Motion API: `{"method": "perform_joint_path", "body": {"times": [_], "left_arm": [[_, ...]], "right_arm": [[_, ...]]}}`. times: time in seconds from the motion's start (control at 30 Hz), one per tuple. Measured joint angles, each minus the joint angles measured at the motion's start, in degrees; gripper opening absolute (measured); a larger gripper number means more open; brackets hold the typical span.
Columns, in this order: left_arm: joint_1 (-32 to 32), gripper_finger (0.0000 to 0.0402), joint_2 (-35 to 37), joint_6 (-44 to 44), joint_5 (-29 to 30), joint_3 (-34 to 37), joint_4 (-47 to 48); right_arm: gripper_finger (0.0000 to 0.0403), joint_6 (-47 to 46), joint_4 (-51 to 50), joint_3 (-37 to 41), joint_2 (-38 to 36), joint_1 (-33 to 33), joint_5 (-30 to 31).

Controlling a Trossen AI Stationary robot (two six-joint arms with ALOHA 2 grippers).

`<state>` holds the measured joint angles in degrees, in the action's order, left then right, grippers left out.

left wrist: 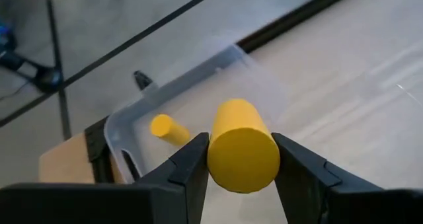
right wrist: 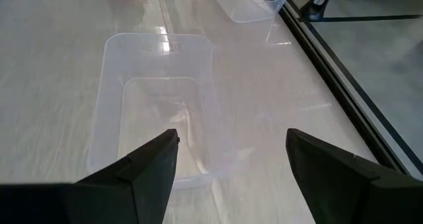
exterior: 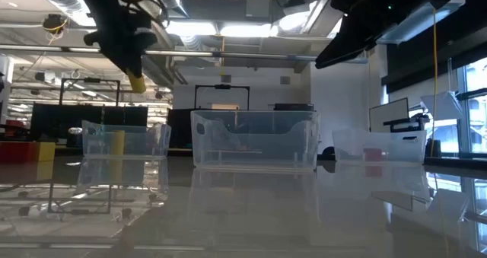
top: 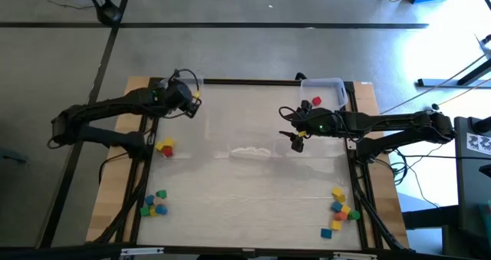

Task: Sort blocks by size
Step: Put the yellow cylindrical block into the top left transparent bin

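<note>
Left gripper (left wrist: 241,159) fingers run off the left wrist picture's edge and cover the sides of the yellow cylinder (left wrist: 242,145), its far end hidden. Block piles (top: 153,204) (top: 340,212) in the high view are too small to tell sizes or count, and the clear middle bin (top: 249,151) barely shows there. In the low view both arms are cut off at the top, right gripper (right wrist: 231,159) fingertips in sight.
</note>
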<state>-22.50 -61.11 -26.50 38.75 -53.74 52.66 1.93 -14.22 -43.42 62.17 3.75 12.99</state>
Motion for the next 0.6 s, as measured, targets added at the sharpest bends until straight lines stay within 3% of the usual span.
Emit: {"method": "perform_joint_path", "body": {"times": [0.37,0.6], "left_arm": [[-11.26,0.0139,-8.50,2.34,-1.38,0.02,-0.15],[-14.18,0.0139,-15.39,4.13,-12.27,0.04,-1.33]], "right_arm": [[0.0280,0.02,-0.02,-0.02,0.00,0.02,0.00],[0.0280,0.02,-0.02,-0.02,0.00,0.00,0.00]]}}
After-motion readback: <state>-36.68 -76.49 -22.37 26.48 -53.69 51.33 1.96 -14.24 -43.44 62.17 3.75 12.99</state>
